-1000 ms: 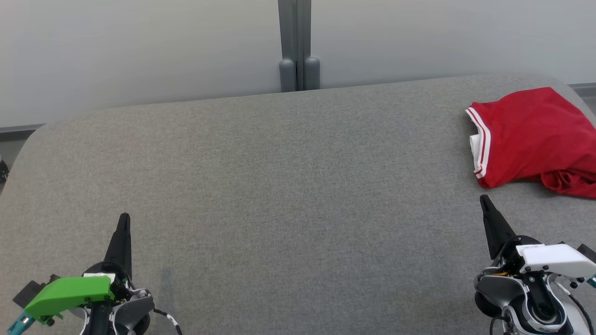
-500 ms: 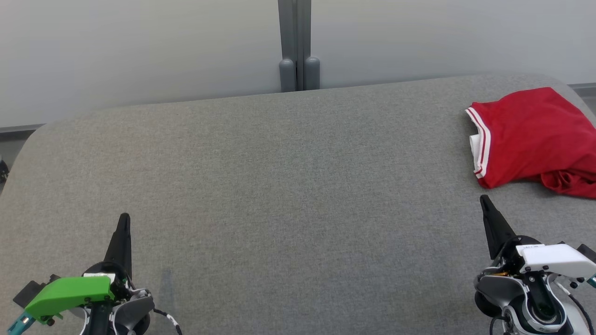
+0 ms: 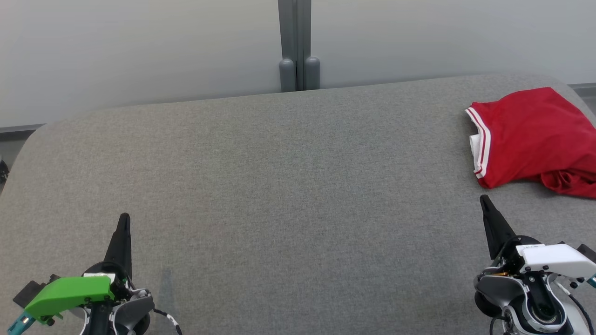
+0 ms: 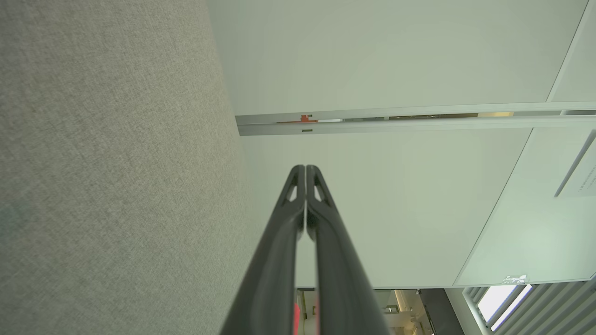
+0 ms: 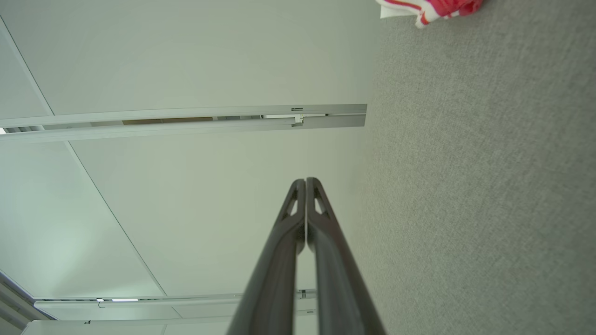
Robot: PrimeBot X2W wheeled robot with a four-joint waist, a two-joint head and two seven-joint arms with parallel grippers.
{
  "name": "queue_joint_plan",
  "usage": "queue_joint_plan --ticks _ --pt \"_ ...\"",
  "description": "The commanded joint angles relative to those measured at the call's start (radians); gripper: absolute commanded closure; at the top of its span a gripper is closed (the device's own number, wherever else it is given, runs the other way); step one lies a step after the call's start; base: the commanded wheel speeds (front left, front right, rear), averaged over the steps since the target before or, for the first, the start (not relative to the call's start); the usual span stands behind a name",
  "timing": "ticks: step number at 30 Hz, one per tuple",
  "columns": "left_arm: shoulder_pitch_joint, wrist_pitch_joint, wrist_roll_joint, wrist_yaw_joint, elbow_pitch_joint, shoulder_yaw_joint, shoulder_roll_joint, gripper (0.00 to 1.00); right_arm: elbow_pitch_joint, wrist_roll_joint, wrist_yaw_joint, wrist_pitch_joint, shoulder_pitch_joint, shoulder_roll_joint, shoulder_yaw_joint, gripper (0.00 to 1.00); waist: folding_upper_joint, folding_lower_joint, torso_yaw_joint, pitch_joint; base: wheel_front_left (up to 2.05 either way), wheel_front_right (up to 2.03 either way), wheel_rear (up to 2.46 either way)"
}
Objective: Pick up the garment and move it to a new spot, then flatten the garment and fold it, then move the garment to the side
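Observation:
A red garment (image 3: 535, 137) with a white striped band along its left edge lies crumpled at the far right of the grey table (image 3: 288, 186); a corner of the garment (image 5: 428, 9) peeks in at the top of the right wrist view. My right gripper (image 3: 484, 199) hovers at the lower right, just short of the garment, its fingers pressed together with nothing between them. At the lower left my left gripper (image 3: 124, 217) is shut and empty too, far from the cloth. The wrist views show the left gripper (image 4: 305, 167) and right gripper (image 5: 305, 180) with tips touching.
A pale wall with a grey vertical post (image 3: 298, 46) runs behind the table's far edge. The table's rounded corners fall away at the left and right. The garment reaches past the head view's right border.

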Motion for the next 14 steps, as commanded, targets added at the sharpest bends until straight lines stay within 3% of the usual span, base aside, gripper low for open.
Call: queue_joint_plan --ticks 1,14 --pt "-0.012 0.004 -0.005 -0.005 0.000 0.002 0.007 1.00 0.002 0.006 0.000 0.003 -0.006 -0.001 -0.001 1.00 -0.0001 0.0000 0.000 0.000 0.00 0.00 0.00" --pt "-0.012 0.004 -0.005 -0.005 0.000 0.002 0.007 1.00 0.002 0.006 0.000 0.003 -0.006 -0.001 -0.001 1.00 -0.0001 0.0000 0.000 0.000 0.00 0.00 0.00"
